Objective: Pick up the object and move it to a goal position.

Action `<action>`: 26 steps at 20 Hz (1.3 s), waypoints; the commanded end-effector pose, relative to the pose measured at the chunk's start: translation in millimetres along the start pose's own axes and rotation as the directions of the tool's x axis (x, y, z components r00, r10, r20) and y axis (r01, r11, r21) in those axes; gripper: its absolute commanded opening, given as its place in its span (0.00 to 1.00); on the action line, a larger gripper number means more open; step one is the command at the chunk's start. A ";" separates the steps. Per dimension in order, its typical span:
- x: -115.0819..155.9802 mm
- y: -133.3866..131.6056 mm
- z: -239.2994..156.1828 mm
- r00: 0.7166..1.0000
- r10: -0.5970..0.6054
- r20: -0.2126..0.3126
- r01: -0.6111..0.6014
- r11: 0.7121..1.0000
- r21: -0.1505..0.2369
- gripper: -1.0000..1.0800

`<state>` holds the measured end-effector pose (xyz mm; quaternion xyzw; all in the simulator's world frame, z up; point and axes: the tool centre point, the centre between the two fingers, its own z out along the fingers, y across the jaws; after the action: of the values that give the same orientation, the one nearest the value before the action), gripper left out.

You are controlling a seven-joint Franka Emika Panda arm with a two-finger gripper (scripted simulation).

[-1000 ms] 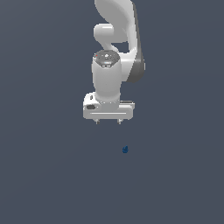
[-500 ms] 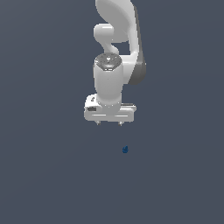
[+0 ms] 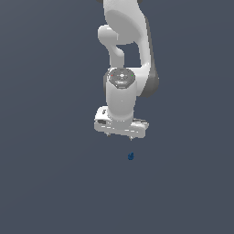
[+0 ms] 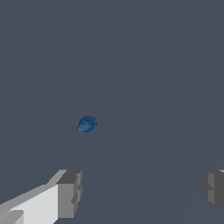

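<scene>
The object (image 3: 131,156) is a tiny dark blue rounded lump lying on the flat grey surface. It also shows in the wrist view (image 4: 87,124). My white gripper (image 3: 119,135) hangs above the surface, a short way from the object and toward the exterior view's left of it. The jaws stand wide apart and hold nothing. In the wrist view the two grey fingertips (image 4: 70,193) sit far apart, and the object lies ahead of them, apart from both.
The white arm (image 3: 125,55) rises behind the gripper in the exterior view. The plain dark grey surface (image 3: 55,183) spreads all around.
The gripper has come down and shifted slightly toward the exterior view's right, closer to the object. The object has not moved.
</scene>
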<state>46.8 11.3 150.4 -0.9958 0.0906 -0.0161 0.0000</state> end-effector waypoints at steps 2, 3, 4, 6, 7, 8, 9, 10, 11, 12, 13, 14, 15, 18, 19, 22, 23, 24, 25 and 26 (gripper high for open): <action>7.7 -14.5 12.7 0.997 0.072 0.008 -0.072 0.997 0.000 0.96; 9.9 -18.8 16.6 0.996 0.093 0.010 -0.093 0.996 -0.001 0.96; 12.0 -23.2 20.5 0.993 0.114 0.012 -0.114 0.993 -0.001 0.96; 15.6 -31.4 27.9 0.988 0.154 0.016 -0.153 0.988 -0.003 0.96; 17.1 -35.1 31.3 0.985 0.171 0.018 -0.171 0.985 -0.004 0.96; 18.5 -38.7 34.6 0.982 0.188 0.019 -0.188 0.982 -0.004 0.96; 19.7 -42.0 37.7 0.979 0.204 0.021 -0.204 0.979 -0.005 0.96; 20.8 -45.1 40.6 0.976 0.218 0.022 -0.218 0.976 -0.006 0.96; 21.8 -48.1 43.3 0.973 0.231 0.023 -0.231 0.973 -0.007 0.96; 22.6 -50.7 45.8 0.970 0.244 0.024 -0.243 0.970 -0.008 0.96; 23.4 -53.2 48.0 0.967 0.255 0.025 -0.254 0.967 -0.009 0.96; 24.0 -55.4 50.1 0.964 0.265 0.026 -0.264 0.964 -0.009 0.96; 24.6 -57.4 52.0 0.962 0.273 0.027 -0.273 0.962 -0.010 0.96; 25.8 -61.9 56.3 0.955 0.294 0.029 -0.293 0.956 -0.012 0.96; 26.1 -63.0 57.3 0.954 0.298 0.029 -0.298 0.954 -0.012 0.96; 26.5 -64.7 59.0 0.952 0.306 0.030 -0.306 0.952 -0.013 0.96; 26.6 -64.8 59.1 0.951 0.307 0.030 -0.306 0.952 -0.013 0.96; 26.1 -64.5 58.8 0.953 0.303 0.030 -0.302 0.953 -0.013 0.96; 26.0 -64.5 59.2 0.953 0.303 0.030 -0.302 0.953 -0.013 0.96; 26.0 -64.6 60.5 0.953 0.303 0.030 -0.302 0.953 -0.013 0.96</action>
<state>86.0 70.0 92.1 -0.9703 0.2420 0.0000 0.0001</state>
